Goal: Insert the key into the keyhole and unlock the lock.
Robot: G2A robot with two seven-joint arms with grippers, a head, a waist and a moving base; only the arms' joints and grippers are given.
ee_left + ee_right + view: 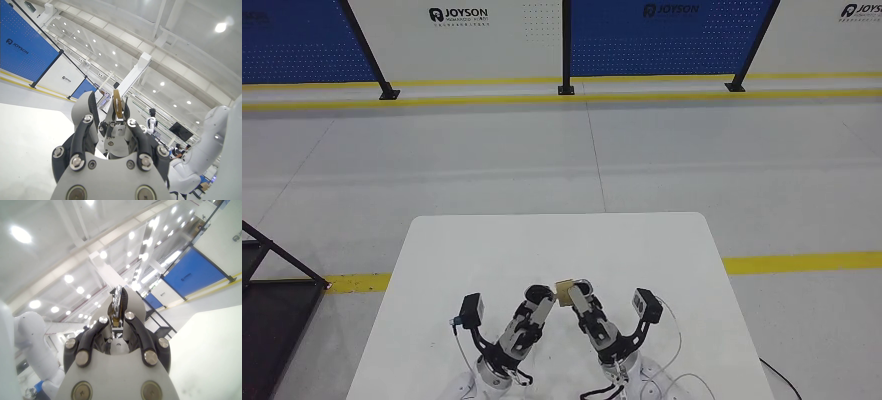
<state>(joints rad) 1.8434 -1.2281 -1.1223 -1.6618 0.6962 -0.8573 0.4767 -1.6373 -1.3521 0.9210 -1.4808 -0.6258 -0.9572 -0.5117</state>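
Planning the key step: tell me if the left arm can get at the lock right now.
Probably yes. The right gripper holds the lock up off the table, and the left gripper sits open right at it, fingers either side, with only the key between.

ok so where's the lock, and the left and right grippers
lock (pixel 565 291), top view, middle of its brass body
left gripper (pixel 108 99), left wrist view, midway between its fingertips
right gripper (pixel 120 295), right wrist view, midway between its fingertips
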